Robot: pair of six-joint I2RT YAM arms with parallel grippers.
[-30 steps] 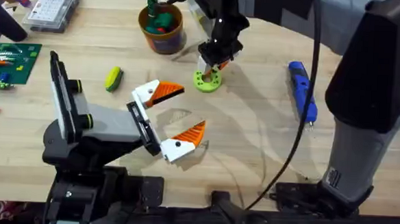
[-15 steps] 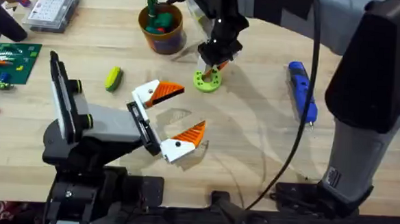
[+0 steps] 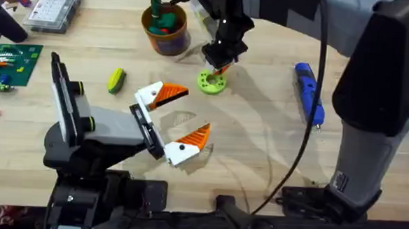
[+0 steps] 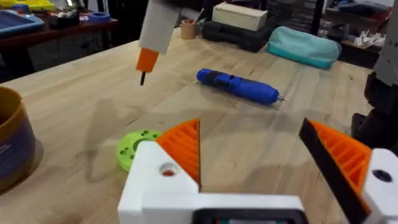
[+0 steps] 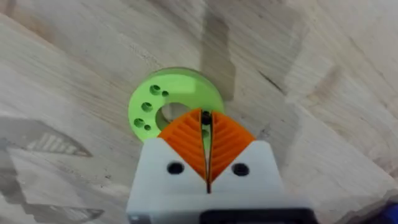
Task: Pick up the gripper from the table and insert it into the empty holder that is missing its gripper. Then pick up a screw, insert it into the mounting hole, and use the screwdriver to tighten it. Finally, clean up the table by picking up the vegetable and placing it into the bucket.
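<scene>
The right gripper [image 5: 207,155] has its orange fingers [image 5: 233,140] pressed together on a thin dark screw [image 4: 142,78], hanging just above the lime-green disc [image 3: 212,82]. This looks like the screw-insertion step; the next move calls for carrying the screw away to the mounting hole. The left gripper [image 3: 180,114] is held up above the worktop [image 3: 259,138] with its fingers spread wide and empty. The blue screwdriver [image 3: 309,92], slim with a silver tip, lies at three o'clock of the disc. The yellow-green vegetable [image 3: 116,80] lies at nine o'clock, and the brown-and-blue bucket [image 3: 165,28] stands at eleven.
</scene>
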